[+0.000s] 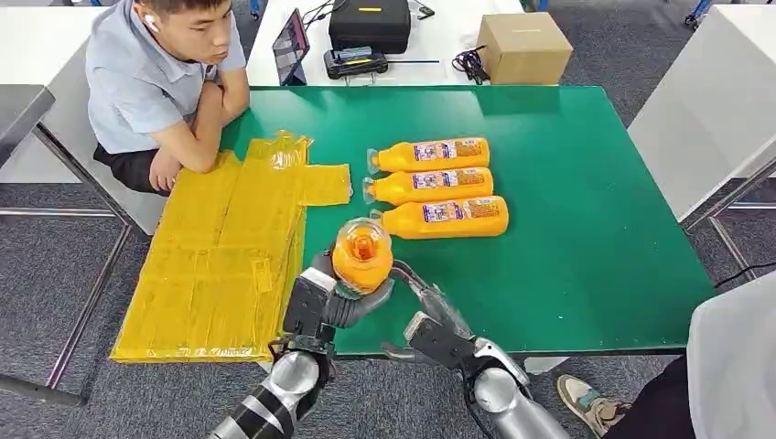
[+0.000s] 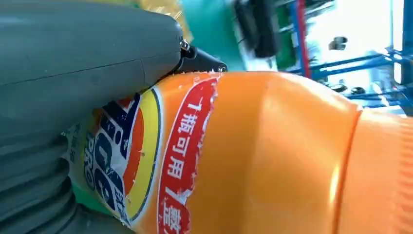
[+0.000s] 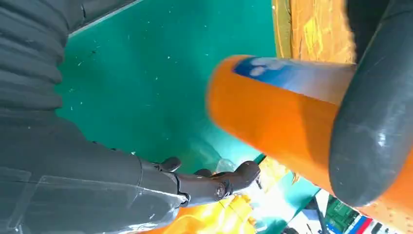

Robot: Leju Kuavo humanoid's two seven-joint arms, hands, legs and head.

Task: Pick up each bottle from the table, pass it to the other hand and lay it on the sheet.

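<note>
An orange bottle (image 1: 362,254) stands upright, cap toward me, above the front edge of the green table (image 1: 595,229). My left hand (image 1: 329,306) grips it from below; in the left wrist view its grey thumb (image 2: 73,73) lies over the bottle's label (image 2: 146,161). My right hand (image 1: 435,329) is just right of the bottle, fingers spread, holding nothing. In the right wrist view its fingers (image 3: 214,183) are apart from the bottle (image 3: 272,117). Three more orange bottles (image 1: 430,155), (image 1: 430,186), (image 1: 446,218) lie side by side mid-table. The yellow sheet (image 1: 220,265) covers the table's left part.
A person (image 1: 165,82) sits at the table's far left corner with elbows by the sheet. Behind on a white table stand a cardboard box (image 1: 524,48), a black case (image 1: 370,23) and a tablet (image 1: 291,41). Another person (image 1: 732,366) stands at the near right.
</note>
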